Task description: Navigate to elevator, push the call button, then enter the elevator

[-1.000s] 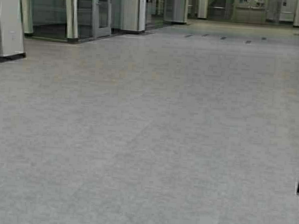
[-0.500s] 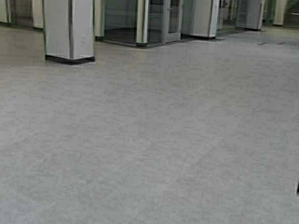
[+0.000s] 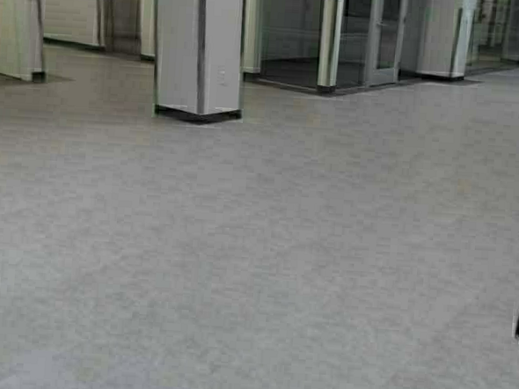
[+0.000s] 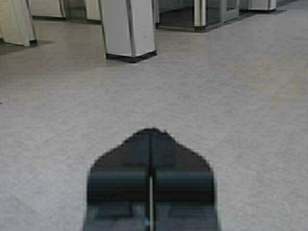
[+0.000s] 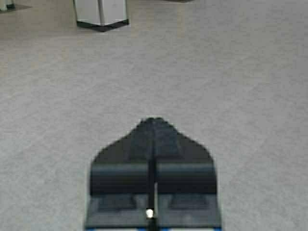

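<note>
while both arms sit parked, left hand (image 4: 151, 139) closed empty, right hand (image 5: 153, 130) closed empty

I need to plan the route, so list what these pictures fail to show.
- Elevator call button: can't be made out in any view.
- Pillar: top cut off by the high view's upper edge.
- Glass doors: what lies behind them is too dark and far to make out.
- Left gripper and right gripper: shut, empty.

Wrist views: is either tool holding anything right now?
Nothing is held. The left tool and right tool are both shut and empty, over bare floor.
</note>
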Motion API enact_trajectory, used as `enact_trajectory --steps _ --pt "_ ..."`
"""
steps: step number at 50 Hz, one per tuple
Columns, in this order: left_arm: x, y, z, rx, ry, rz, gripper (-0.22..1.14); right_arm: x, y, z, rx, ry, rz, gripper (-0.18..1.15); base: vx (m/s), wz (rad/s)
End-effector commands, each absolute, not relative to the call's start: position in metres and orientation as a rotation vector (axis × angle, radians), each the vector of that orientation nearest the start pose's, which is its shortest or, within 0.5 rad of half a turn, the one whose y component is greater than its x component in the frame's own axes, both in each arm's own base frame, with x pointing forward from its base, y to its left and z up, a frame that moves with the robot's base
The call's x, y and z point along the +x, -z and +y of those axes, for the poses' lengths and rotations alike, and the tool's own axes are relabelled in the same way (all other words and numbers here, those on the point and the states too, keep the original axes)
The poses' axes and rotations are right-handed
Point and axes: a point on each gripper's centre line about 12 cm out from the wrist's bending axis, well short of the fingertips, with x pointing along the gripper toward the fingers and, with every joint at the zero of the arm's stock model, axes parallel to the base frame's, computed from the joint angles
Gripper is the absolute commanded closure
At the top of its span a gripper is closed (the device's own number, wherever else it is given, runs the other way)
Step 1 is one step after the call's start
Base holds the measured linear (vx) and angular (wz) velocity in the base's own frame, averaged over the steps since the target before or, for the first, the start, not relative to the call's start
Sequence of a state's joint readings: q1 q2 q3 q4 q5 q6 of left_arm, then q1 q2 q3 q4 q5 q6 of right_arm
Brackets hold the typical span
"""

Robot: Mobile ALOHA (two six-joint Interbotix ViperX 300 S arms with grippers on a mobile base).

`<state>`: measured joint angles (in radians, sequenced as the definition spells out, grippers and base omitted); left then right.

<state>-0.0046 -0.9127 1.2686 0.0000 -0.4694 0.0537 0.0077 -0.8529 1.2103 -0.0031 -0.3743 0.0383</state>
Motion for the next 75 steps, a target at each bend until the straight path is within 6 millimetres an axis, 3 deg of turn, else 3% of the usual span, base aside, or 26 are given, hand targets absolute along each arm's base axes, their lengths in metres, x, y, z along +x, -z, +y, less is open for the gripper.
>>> enact_trajectory --steps 1,20,51,75 --pt "0.203 -0.286 -0.001 0.068 -0.001 -0.163 0.89 0.214 -0.274 0.002 0.039 -0.011 -0.044 0.92 0.65 0.28" --pt "0.202 -0.285 -0.001 0.059 0.003 -0.163 0.89 0.207 -0.282 0.002 0.042 -0.012 -0.084 0.92 0.64 0.29" --pt "0.203 -0.281 -0.001 -0.056 0.010 -0.138 0.89 0.212 -0.276 0.002 0.043 -0.009 -0.052 0.92 0.70 0.08" --pt "0.204 -0.284 -0.001 -0.065 0.011 -0.149 0.89 0.213 -0.284 0.002 0.042 -0.012 -0.070 0.92 0.72 0.12"
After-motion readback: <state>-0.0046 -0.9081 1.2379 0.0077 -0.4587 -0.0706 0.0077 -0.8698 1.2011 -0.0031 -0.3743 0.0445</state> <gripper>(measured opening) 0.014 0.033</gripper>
